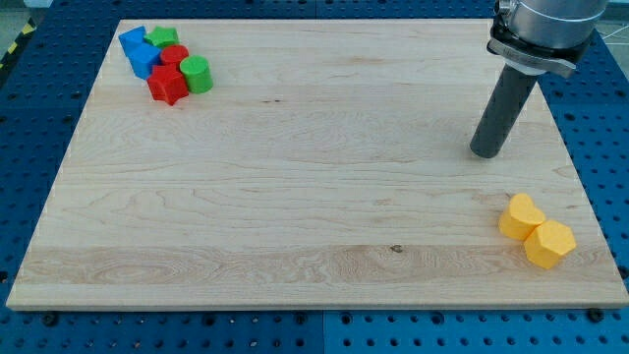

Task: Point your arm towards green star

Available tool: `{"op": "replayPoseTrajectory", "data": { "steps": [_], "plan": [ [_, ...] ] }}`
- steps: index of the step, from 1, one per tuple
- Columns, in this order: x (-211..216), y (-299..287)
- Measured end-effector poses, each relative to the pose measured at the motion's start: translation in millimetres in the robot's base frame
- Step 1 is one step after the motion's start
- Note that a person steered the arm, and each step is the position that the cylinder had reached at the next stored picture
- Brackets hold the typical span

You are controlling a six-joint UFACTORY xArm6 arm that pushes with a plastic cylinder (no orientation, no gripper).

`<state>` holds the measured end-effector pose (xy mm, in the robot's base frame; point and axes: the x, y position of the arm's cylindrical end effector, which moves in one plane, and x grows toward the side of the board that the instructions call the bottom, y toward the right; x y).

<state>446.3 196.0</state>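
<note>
The green star (163, 38) lies near the view's top left corner of the wooden board (295, 177), in a tight cluster with two blue blocks (141, 53), a red cylinder (175, 57), a red star (167, 85) and a green cylinder (196, 75). My tip (486, 153) rests on the board at the view's right, far from that cluster and above two yellow blocks.
Two yellow blocks touch each other near the view's bottom right corner: a heart-like one (520, 216) and a hexagon (549, 244). The board lies on a blue perforated table (39, 98).
</note>
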Motion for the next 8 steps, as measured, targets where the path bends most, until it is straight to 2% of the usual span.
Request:
{"op": "replayPoseTrajectory", "data": {
  "steps": [8],
  "plan": [
    [12.0,-13.0]
  ]
}}
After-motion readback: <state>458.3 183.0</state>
